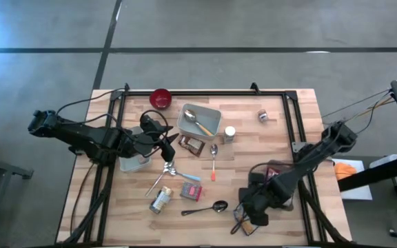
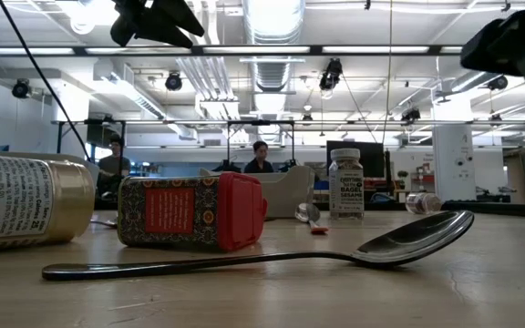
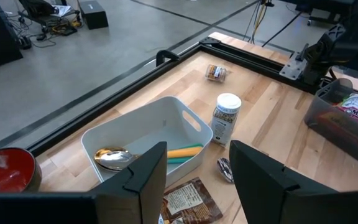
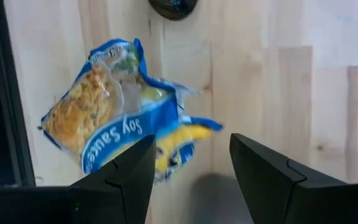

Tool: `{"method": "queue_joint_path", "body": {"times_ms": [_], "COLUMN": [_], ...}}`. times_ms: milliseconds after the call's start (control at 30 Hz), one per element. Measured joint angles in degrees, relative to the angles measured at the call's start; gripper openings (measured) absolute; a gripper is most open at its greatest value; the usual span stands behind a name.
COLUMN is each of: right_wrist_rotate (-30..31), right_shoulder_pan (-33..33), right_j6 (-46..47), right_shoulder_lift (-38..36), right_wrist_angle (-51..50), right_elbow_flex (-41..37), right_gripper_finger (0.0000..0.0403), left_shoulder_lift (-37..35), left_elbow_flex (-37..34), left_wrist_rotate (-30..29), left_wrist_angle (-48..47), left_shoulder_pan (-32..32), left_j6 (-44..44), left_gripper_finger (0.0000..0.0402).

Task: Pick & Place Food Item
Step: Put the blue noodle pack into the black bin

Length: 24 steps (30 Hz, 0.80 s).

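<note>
- Both sets of jaws stand parted with nothing between them: the left gripper (image 3: 194, 180) shows a clear gap in its own wrist view, and so does the right gripper (image 4: 191, 171).
- Right gripper work area: it hangs above a blue and yellow soy sauce noodle packet (image 4: 114, 130) that lies flat on the wooden table (image 1: 281, 138), near the table's front edge on the right side (the black frame rail runs just beside it).
- That packet looks like the food item the task means, though this is a judgement, since several packaged things are out.
- Left gripper position: it hovers over the middle-left of the table, looking toward a white bin (image 3: 145, 134) that holds a spoon and a yellow-green stick.
- Just beside the bin stand a small white-capped bottle (image 3: 226, 118) and a brown snack packet (image 3: 185, 202).
- Nearer the front lie a black spoon (image 1: 209, 207), a red-lidded box (image 2: 194, 211) and a tin (image 1: 160, 200), the spoon close beside the packet.
- Progress: nothing is lifted yet, so the pick has not begun; the grasp, the carry and the placing (probably into the bin or the clear container (image 3: 347, 118)) are all left.
</note>
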Motion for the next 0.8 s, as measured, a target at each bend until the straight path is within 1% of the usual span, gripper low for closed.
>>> {"method": "queue_joint_path", "body": {"times_ms": [33,200,333,567,800], "right_wrist_rotate": [-0.46,-6.68,-10.08,-9.41,-8.28], "right_shoulder_pan": [-0.35,-1.76,-2.1,-3.43,-4.55], "right_j6": [-0.7,-3.95,-6.49,-9.97,-11.1], "right_shoulder_lift": [0.92,4.69,6.96,9.61,9.42], "right_wrist_angle": [-0.02,-0.04,0.04,-1.02,-1.82], "right_elbow_flex": [0.76,4.66,7.0,8.3,8.33], "right_gripper_finger": [0.0204,0.0204,0.0204,0.0204,0.0204], "left_shoulder_lift": [0.0,0.0,0.0,0.0,0.0], "left_elbow_flex": [0.0,0.0,0.0,0.0,0.0], "left_wrist_rotate": [0.0,0.02,0.63,0.85,0.85], "left_wrist_angle": [0.0,0.0,-0.01,-0.04,-0.04], "left_shoulder_pan": [0.0,-0.04,-0.04,-0.04,-0.02], "left_j6": [0.0,0.0,-0.15,-0.35,-0.35], "left_gripper_finger": [0.0179,0.0179,0.0179,0.0179,0.0179]}}
